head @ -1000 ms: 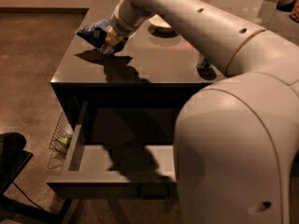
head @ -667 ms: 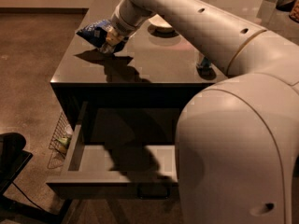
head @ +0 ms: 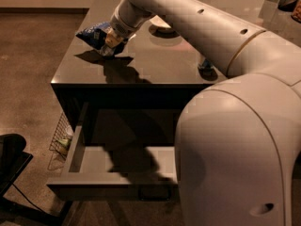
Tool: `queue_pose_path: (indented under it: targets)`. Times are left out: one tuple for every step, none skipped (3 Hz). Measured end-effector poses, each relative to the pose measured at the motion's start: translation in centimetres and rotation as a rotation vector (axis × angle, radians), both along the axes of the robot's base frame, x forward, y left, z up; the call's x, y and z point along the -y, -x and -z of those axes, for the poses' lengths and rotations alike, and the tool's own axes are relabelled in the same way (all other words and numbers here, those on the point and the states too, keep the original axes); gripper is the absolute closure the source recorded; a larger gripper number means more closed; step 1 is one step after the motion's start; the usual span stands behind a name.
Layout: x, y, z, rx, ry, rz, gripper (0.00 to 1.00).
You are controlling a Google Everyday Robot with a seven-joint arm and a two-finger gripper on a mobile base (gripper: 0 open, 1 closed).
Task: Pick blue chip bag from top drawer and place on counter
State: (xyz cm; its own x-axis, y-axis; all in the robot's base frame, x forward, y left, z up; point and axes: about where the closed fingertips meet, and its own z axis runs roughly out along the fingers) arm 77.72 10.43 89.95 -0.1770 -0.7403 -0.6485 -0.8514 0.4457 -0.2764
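Barely anything has moved since a second ago: the gripper still hangs over the counter's front left part, perhaps a shade lower. Its fingers are opening around the blue chip bag, which sticks out to the left of them, crumpled, above its own dark shadow on the glossy top. Whether the bag's lower edge touches the surface is hard to tell. Below the counter the top drawer stands pulled open, its pale floor partly shadowed. A wire basket sits beside the drawer's left wall.
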Motion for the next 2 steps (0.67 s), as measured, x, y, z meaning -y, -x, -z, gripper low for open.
queue_pose_path:
  targets:
    - [-0.15, 0.01, 0.23, -0.003, 0.001, -0.002, 0.13]
    - [-0.31, 0.02, 0.45, -0.006, 0.002, -0.004, 0.0]
